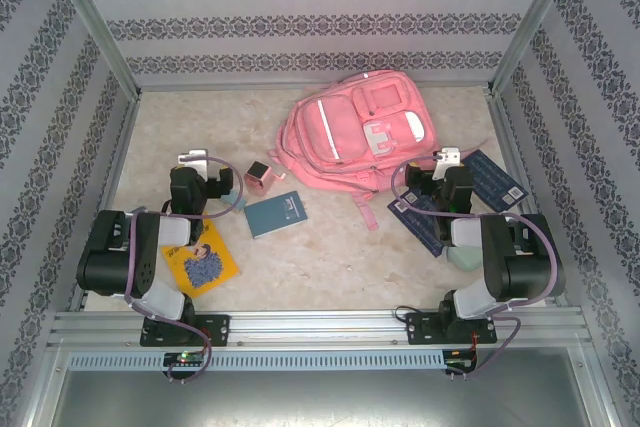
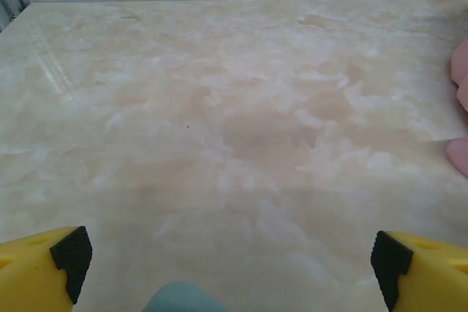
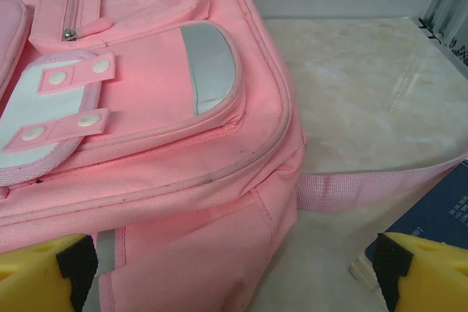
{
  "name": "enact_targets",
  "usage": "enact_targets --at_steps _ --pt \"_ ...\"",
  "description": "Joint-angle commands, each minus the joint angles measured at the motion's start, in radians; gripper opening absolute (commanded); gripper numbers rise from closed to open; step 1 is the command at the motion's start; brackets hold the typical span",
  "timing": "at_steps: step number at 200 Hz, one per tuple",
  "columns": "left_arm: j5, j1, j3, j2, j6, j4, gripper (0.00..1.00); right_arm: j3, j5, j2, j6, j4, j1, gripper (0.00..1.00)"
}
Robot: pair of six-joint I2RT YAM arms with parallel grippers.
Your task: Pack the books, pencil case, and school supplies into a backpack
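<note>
The pink backpack (image 1: pixel 355 137) lies flat at the back middle, pockets up. A shiny pinkish-brown cube (image 1: pixel 260 175) sits to its left. Of the books, a grey-teal one (image 1: pixel 277 214) lies mid-table, a yellow one (image 1: pixel 200 259) by the left arm, and two navy ones (image 1: pixel 495 179) (image 1: pixel 425 219) at the right. My left gripper (image 1: pixel 197 159) (image 2: pixel 230 253) hangs open over bare table. My right gripper (image 1: pixel 449 157) (image 3: pixel 234 261) is open just before the backpack's (image 3: pixel 168 180) near corner, touching nothing. I cannot tell which thing is the pencil case.
A teal rounded thing (image 2: pixel 183 299) shows low between the left fingers, and also beside the left wrist (image 1: pixel 232 194). A pale teal thing (image 1: pixel 462 257) is half hidden under the right arm. A pink strap (image 3: pixel 365 184) trails right toward a navy book (image 3: pixel 439 213). Patterned walls close in three sides.
</note>
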Motion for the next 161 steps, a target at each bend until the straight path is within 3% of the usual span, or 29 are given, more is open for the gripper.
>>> enact_targets --at_steps 1,161 --pt "-0.002 0.003 -0.007 0.007 0.015 0.001 1.00 0.006 -0.017 -0.003 0.002 0.024 0.001 0.98" --pt "-0.002 0.004 -0.005 0.006 0.013 -0.004 1.00 0.004 -0.017 -0.005 0.004 0.024 0.001 0.98"
